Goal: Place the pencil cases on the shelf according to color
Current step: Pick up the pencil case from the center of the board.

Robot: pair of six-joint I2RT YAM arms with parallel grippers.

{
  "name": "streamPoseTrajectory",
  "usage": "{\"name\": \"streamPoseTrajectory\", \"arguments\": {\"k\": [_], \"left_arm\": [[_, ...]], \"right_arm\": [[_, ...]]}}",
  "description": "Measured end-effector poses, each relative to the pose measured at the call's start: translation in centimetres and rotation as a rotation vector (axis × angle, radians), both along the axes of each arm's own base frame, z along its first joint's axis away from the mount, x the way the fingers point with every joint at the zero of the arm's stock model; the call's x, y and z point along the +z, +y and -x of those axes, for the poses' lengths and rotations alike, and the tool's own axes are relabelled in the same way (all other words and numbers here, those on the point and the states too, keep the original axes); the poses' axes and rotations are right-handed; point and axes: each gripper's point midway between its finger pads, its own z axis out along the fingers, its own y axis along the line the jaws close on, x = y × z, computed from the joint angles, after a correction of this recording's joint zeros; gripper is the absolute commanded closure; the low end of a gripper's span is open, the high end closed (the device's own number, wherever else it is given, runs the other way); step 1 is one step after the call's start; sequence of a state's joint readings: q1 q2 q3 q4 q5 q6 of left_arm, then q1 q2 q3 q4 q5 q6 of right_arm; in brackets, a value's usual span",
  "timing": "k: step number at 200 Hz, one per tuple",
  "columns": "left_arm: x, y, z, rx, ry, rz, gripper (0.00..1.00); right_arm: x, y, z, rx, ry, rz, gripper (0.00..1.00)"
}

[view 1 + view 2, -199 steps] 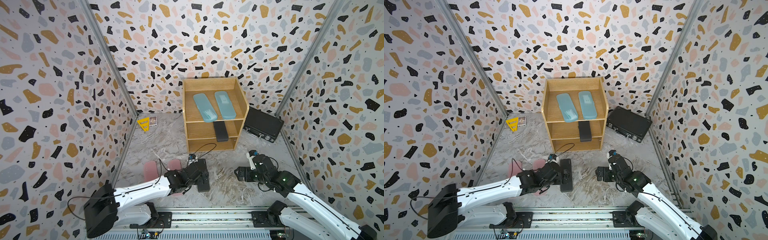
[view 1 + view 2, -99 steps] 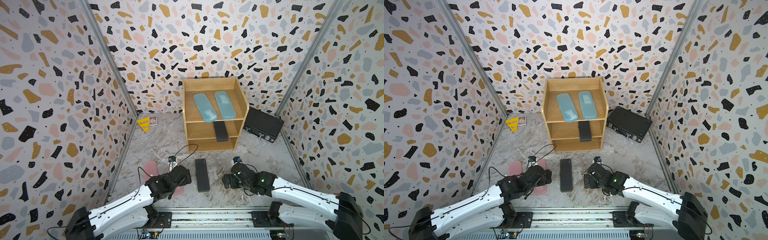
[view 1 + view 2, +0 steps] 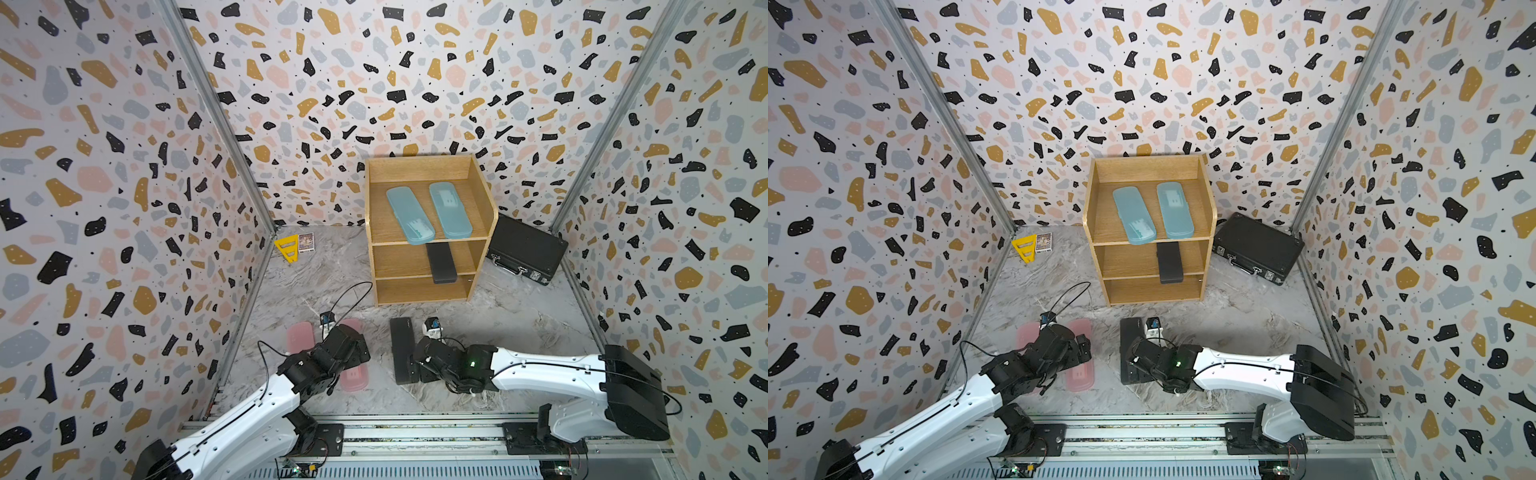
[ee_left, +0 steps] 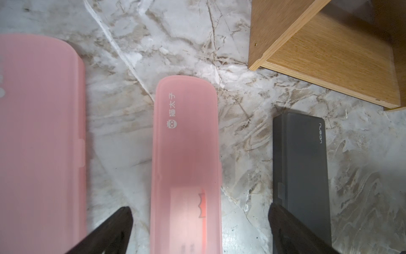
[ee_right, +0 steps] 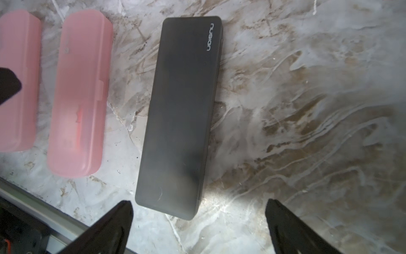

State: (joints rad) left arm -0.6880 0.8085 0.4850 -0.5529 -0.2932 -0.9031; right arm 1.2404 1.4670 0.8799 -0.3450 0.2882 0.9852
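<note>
Shelf point(image 3: 378, 216) at centre frame carries two teal pencil cases point(image 3: 409, 214). My right claw point(image 5: 198, 202) gapes beside the black pencil case point(image 5: 179, 114) lower down; my left claw point(image 4: 200, 206) gapes over a pink pencil case point(image 4: 186, 158).

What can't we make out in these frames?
- Black pencil case on the shelf, middle tier: far end hidden under the top board, both top views.
- Leftmost pink pencil case: cut by the left wrist picture's edge; left arm covers its near end in top views.
- Small box at the back: print too small, top views.
</note>
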Motion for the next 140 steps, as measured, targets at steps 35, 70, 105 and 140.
{"name": "streamPoseTrajectory", "arguments": {"k": [35, 70, 105, 140], "left_arm": [[-0.2, 0.1, 0.1, 0.000, 0.004, 0.005, 0.00], [-0.1, 0.0, 0.2, -0.002, 0.003, 0.014, 0.00], [-0.2, 0.1, 0.3, -0.005, 0.002, 0.019, 0.00], [-0.1, 0.1, 0.4, -0.005, -0.001, 0.024, 0.00]], "right_arm": [[-1.4, 1.3, 0.5, 0.025, 0.017, 0.038, 0.00], [-2.1, 2.7, 0.9, 0.047, 0.026, 0.062, 0.00], [-2.7, 3.9, 1.4, 0.068, 0.034, 0.087, 0.00], [-4.0, 4.3, 1.8, 0.073, 0.053, 0.139, 0.00]]}}
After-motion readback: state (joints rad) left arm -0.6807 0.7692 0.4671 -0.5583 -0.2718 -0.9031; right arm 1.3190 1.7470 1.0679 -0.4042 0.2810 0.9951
